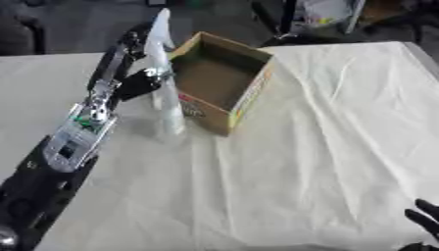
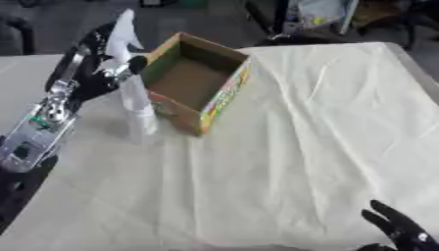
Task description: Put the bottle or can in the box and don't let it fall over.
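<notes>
A tall clear plastic bottle (image 1: pixel 168 105) stands upright just left of an open cardboard box (image 1: pixel 250 96), close against its near-left wall. My left hand (image 1: pixel 139 82) comes in from the left, its fingers open round the bottle at about mid height. The bottle's top (image 2: pixel 125 27) rises above the box's rim. Whether its base touches the cloth I cannot tell. The box has nothing inside and sits askew, one corner toward me. Low in the right corner my right hand (image 2: pixel 396 228) rests open, fingers up, far from both.
A cream cloth (image 1: pixel 326 147) covers the table, with wide bare room to the right of the box and in front of it. The table's far edge runs just behind the box; dark clutter lies beyond it.
</notes>
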Controlling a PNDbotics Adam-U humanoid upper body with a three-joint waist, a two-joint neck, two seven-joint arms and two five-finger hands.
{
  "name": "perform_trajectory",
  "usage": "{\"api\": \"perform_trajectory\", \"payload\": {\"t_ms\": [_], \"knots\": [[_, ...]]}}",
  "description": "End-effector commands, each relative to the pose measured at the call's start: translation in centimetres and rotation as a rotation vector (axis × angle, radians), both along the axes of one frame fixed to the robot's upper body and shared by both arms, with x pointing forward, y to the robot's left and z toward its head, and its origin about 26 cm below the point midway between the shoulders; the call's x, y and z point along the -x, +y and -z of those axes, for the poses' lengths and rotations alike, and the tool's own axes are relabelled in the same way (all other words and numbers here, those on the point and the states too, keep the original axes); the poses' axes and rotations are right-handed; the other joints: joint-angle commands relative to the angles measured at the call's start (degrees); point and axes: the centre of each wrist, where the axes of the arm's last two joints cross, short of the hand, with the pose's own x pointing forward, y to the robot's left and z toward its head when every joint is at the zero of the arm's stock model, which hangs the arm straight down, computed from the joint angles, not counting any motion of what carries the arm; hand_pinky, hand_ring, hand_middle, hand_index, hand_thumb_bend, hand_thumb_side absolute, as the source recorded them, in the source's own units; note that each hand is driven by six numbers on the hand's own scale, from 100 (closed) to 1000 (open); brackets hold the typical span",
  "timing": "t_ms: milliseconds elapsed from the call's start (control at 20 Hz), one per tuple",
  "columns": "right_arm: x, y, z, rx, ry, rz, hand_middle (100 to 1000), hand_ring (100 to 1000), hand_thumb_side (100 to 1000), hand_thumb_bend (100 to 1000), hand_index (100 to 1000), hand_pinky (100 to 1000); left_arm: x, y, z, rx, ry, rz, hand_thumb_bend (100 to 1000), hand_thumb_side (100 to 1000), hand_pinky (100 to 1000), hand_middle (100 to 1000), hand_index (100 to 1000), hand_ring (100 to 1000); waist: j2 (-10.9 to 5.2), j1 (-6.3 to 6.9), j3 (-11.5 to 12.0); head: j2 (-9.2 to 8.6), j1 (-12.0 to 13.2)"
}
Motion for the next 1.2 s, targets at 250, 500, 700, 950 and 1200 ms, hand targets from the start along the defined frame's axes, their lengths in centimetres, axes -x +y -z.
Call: {"api": "perform_trajectory", "payload": {"t_ms": [250,500,700,950,1200], "knots": [[-0.1,0.2,-0.4,0.013,-0.023,-0.011,1000,1000,470,100,1000,662,-0.6,0.3,-1.2,-0.044,-0.024,0.012,728,517,935,754,960,1000,-0.24,-0.18,-0.18,-0.46,0.29],[-0.1,0.2,-0.4,0.012,-0.024,-0.013,1000,1000,470,100,1000,663,-0.9,0.2,-1.2,-0.054,-0.017,0.027,725,517,936,754,960,1000,-0.21,-0.23,-0.33,-0.56,0.37],[0.0,0.2,-0.3,0.012,-0.024,-0.012,1000,1000,470,100,1000,663,-1.1,0.2,-1.3,-0.051,-0.016,0.037,724,518,936,753,960,1000,-0.18,-0.27,-0.45,-0.55,0.44],[-0.1,0.2,-0.3,0.012,-0.023,-0.013,1000,1000,470,100,1000,664,-1.2,0.3,-1.6,-0.046,-0.021,0.042,721,518,936,752,960,1000,-0.19,-0.24,-0.54,-0.57,0.49],[-0.1,0.2,-0.3,0.011,-0.023,-0.013,1000,1000,470,100,1000,664,-1.3,0.4,-1.8,-0.041,-0.023,0.044,720,523,936,752,960,1000,-0.19,-0.25,-0.6,-0.6,0.54]]}}
